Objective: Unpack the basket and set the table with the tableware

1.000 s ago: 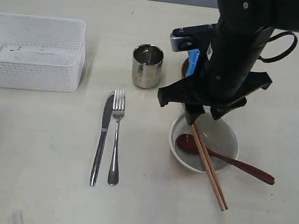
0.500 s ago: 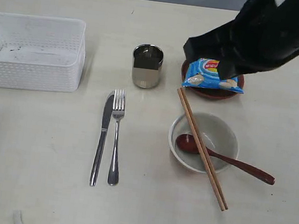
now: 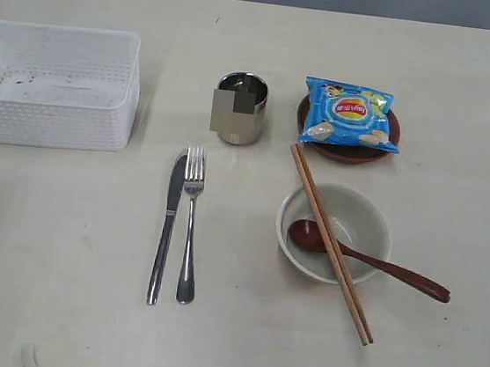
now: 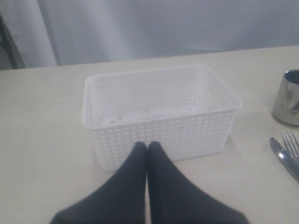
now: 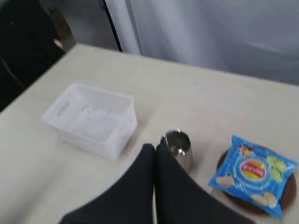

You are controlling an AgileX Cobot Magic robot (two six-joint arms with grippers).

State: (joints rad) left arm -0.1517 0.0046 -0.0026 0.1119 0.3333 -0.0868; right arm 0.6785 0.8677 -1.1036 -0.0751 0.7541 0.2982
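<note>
Pale beige table [image 3: 52,321], grey curtain [image 4: 187,23] behind it in both wrist views. White basket [image 3: 57,122] sits upright at far left of ext. view, nothing inside. Tableware is all out on the table, to the right of it. Steel cup [image 3: 240,108] stands upright near top centre, well apart from basket. Below cup, knife [image 3: 167,228] & fork [image 3: 190,230] lie side by side, close together, knife on the left, handles toward near edge. Right of cup: brown plate [image 3: 346,153] w/ blue chip bag [image 3: 352,114] lying flat on it, covering most of it. Below plate: cream bowl [image 3: 365,219]. Red-brown spoon [image 3: 394,271] has its head inside bowl, handle out over the rim to the right, end on table. Chopsticks [image 3: 331,244], paired, lie diagonally across bowl; upper ends just beside plate, lower ends on table past bowl. L gripper [image 4: 147,145]: jaws pressed fully together, nothing held, above table, well back from basket's long wall, not touching as far as can be seen. R gripper [image 5: 155,148]: jaws also fully together, empty, above table, tips lined up w/ cup in its own view; that view is blurry.
</note>
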